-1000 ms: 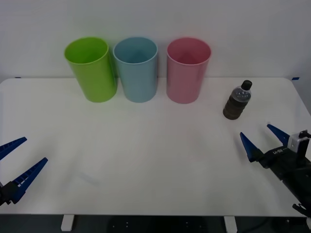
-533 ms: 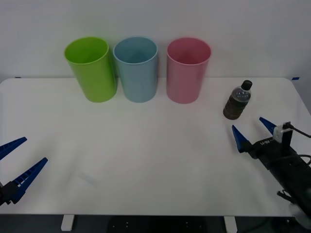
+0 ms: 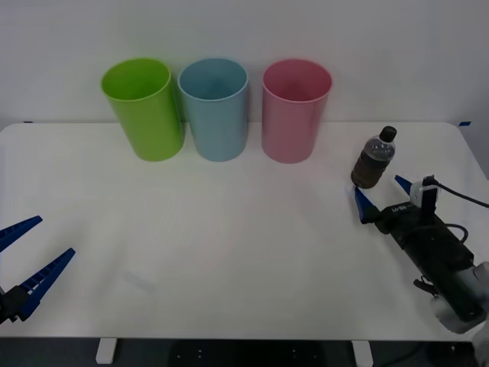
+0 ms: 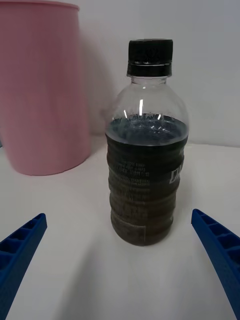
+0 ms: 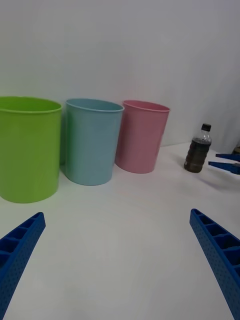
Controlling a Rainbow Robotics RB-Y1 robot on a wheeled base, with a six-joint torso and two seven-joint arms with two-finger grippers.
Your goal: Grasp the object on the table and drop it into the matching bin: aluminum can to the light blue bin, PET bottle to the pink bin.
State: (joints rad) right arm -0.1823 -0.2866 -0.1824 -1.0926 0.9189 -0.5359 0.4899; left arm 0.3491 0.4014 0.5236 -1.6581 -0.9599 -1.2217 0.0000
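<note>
Front view: a white table point(image 3: 229, 245) against a plain pale wall carries three bins along its far edge, from left to right a lime green bin point(image 3: 144, 108), the light blue bin point(image 3: 215, 108) and the pink bin point(image 3: 294, 110). The PET bottle point(image 3: 374, 159) stands upright at far right, apart from the pink bin. The right gripper point(image 3: 380, 195), jaws wide and empty, has advanced over the last second from the near right edge to just short of the bottle; the approach looks nearly complete, and closing is not yet due. The left gripper point(image 3: 23, 260) waits open at near left, unmoved.

Right wrist view: the bottle point(image 4: 146, 155) sits centred between the spread blue fingers point(image 4: 220, 250), untouched.

Left wrist view: all three bins and the distant bottle point(image 5: 197, 149), seen past open, empty fingers point(image 5: 217, 255).
</note>
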